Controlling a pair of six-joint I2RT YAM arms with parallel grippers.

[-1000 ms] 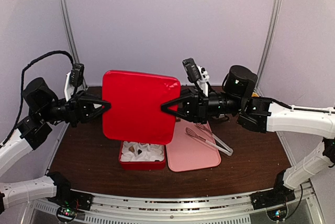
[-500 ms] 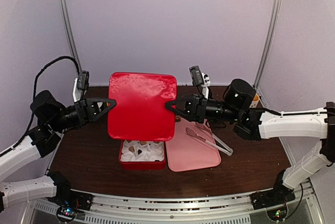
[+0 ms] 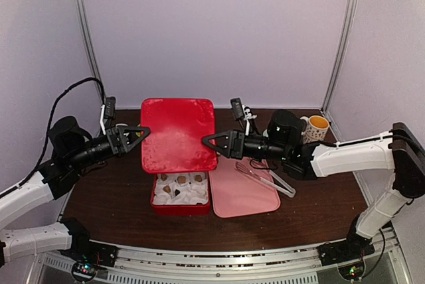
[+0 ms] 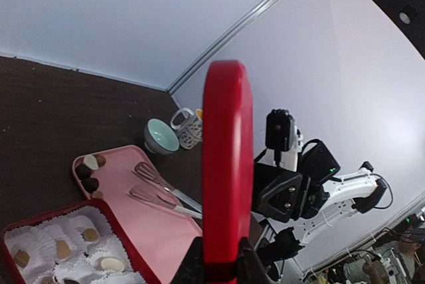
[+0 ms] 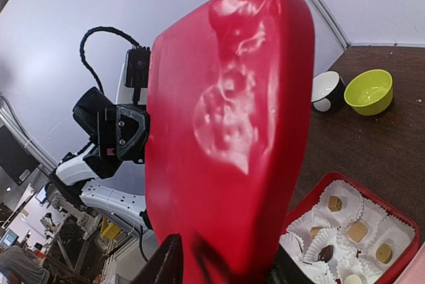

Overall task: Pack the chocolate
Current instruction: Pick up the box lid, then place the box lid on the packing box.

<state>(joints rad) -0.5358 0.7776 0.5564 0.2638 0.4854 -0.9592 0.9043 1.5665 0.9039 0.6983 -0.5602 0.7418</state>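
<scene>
No legible word, brand, number or sign anywhere in view. Only dark blotchy markings on the white mug (image 4: 189, 128), far ahead of the left gripper (image 4: 219, 267) and just left of the red lid (image 4: 228, 164) in its jaws, too small to read as lettering.

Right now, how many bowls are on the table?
3: a teal bowl beside the mug at the back right; a lime-green bowl and a black-and-white bowl side by side near the back wall. The raised red lid may hide others.
</scene>
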